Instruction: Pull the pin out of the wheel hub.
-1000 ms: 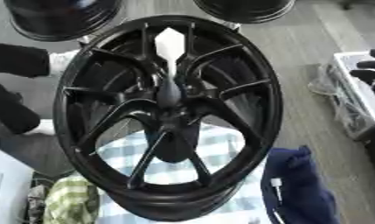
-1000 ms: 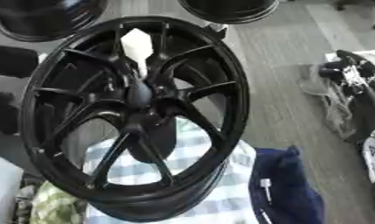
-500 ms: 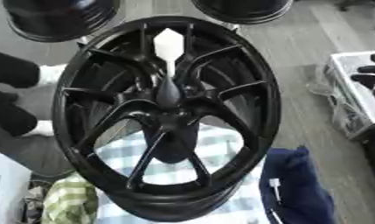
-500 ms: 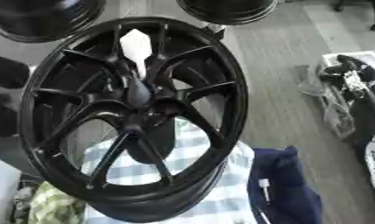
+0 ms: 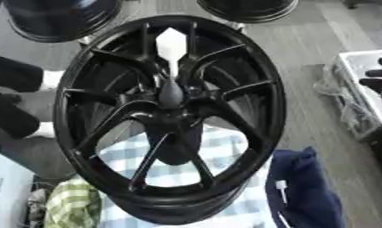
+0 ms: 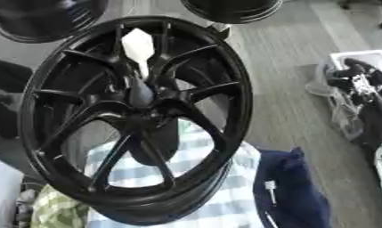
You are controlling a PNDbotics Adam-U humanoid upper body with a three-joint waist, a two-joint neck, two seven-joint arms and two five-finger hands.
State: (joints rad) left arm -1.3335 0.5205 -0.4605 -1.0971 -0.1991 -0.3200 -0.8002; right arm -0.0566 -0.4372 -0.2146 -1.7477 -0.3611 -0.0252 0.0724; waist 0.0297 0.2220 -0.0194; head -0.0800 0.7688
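Observation:
A large black multi-spoke wheel [image 5: 170, 120] fills the middle of both views and lies on a blue-and-white checked cloth [image 5: 225, 147]. A pin with a flat white pointed head [image 5: 171, 44] stands out of the hub. Its thin shaft runs down into a dark cone at the hub centre [image 5: 170, 94]. My right hand shows at the right edge of both views, and nothing touches the pin.
Two more black wheels [image 5: 61, 18] [image 5: 248, 8] lie at the far edge. A navy cloth [image 5: 302, 187] lies at the lower right and a green checked cloth [image 5: 73, 207] at the lower left. A white box stands at the right, under my dark right hand. A person's dark legs [image 5: 14, 75] show at the left.
The whole picture has not shifted, so the camera has not moved. The person's legs at the left have shifted slightly. The pin still stands in the hub.

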